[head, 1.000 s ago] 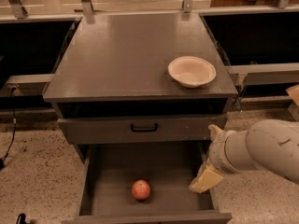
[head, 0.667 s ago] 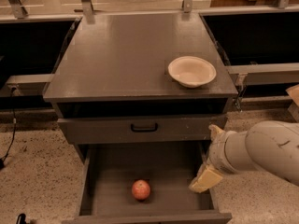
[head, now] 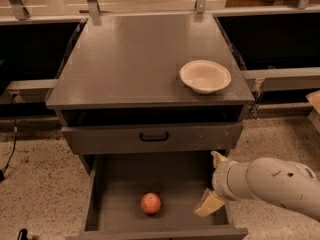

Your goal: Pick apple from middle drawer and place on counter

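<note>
The apple (head: 150,203), small and red-orange, lies on the floor of the open middle drawer (head: 120,184), near its front and left of centre. My gripper (head: 214,181) is at the drawer's right side, over its right wall, to the right of the apple and apart from it. Its two cream fingertips (head: 209,204) are spread, and nothing is between them. The white arm comes in from the lower right. The counter (head: 140,59) is the dark-grey cabinet top above.
A shallow cream-white bowl (head: 205,75) sits on the counter's right front part. A shallower drawer with a black loop handle (head: 154,136) is shut above the open one. Speckled floor lies on both sides, with metal rails behind.
My gripper has moved a little down and to the left, closer to the drawer's inside. The apple and the bowl have not moved.
</note>
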`<state>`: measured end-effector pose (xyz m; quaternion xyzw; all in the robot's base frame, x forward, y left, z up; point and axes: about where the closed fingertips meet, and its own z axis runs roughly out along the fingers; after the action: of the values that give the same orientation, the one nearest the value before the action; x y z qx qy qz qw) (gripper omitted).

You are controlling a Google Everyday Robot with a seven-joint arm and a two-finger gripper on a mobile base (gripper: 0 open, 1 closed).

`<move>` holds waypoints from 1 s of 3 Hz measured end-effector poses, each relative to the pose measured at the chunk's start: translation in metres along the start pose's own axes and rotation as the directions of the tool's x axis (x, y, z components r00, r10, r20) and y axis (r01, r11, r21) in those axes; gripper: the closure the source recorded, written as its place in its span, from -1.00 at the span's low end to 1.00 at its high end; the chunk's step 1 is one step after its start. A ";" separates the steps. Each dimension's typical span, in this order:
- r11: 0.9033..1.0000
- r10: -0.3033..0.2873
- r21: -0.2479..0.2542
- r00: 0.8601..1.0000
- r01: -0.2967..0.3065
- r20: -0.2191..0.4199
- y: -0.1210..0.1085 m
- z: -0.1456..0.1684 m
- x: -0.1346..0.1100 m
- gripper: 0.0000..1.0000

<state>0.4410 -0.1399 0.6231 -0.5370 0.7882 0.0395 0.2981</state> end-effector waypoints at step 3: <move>0.990 -0.052 -0.125 0.995 0.062 0.086 0.026 0.072 -0.007 -1.00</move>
<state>0.4511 -0.0953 0.5611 -0.5752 0.7553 0.1037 0.2965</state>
